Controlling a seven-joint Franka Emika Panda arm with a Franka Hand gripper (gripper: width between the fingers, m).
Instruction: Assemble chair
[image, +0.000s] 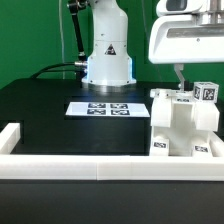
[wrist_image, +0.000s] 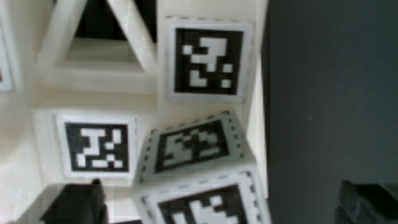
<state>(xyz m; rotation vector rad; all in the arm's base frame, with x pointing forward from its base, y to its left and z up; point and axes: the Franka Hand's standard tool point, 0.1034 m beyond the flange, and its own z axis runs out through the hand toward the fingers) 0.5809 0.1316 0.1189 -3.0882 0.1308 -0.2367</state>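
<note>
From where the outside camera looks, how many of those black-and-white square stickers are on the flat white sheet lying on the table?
4, in two rows of two on the marker board, which lies on the black table in front of the robot's base. The chair carries tags of its own, not counted here.

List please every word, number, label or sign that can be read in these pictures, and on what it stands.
No words or numbers can be read.
Chair: black-and-white square tags, patterns only, no letters.
Marker board: the same kind of tags, no text.
Robot base: a small dark triangular sign, too small to read.
</note>
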